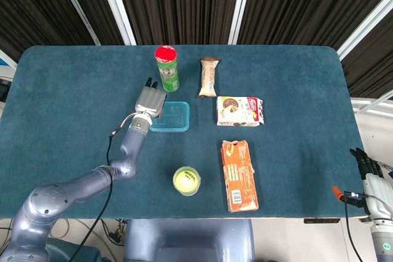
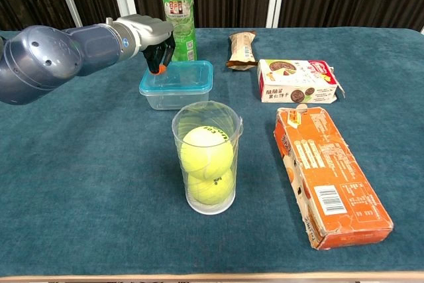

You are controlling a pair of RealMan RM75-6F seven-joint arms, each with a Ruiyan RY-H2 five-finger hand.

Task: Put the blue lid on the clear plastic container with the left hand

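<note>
The left robot hand (image 2: 154, 43) hangs over the back-left corner of the clear plastic container (image 2: 177, 89), fingers pointing down toward the blue lid (image 2: 180, 75), which already lies across the container's top; whether the fingers touch the lid or are pressed together I cannot tell from either view, though nothing seems to be held in them. The step in hand looks like seating the lid, so the good move is to press straight down near that corner, then work along the rim, keeping the push vertical so the light container does not slide on the counter (image 1: 73, 90). Just behind the hand stands a green can (image 2: 177, 11); lifting straight up avoids knocking it. Well to its right, off the counter's edge, the right robot hand (image 1: 368, 173) idles with fingers loosely apart.
</note>
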